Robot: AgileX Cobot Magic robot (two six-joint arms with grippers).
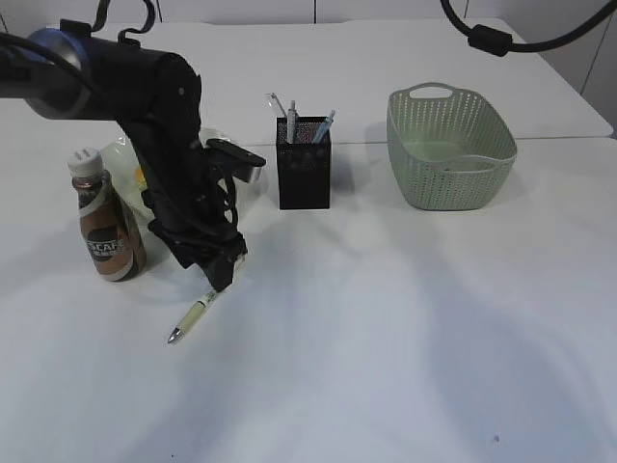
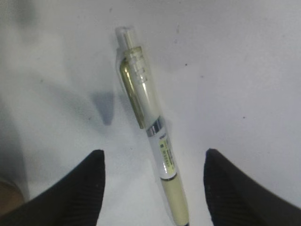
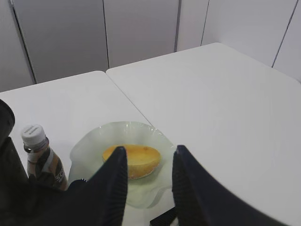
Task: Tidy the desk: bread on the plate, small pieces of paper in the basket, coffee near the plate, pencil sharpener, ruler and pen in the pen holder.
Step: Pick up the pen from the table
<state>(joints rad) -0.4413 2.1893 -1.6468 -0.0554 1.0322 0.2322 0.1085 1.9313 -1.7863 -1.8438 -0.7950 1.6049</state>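
A pale yellow and clear pen lies on the white desk. My left gripper is open just above it, one finger on each side of the barrel and neither touching. From outside, that gripper sits over the pen. The coffee stands left of the arm. The bread lies on the green plate, beside the coffee. My right gripper hangs open and empty high up, away from the plate. The pen holder has several sticks in it. The basket stands right. Paper, sharpener and ruler are not discernible.
The left arm hides most of the plate in the exterior view. A black cable hangs at the top right. A second white table joins behind.
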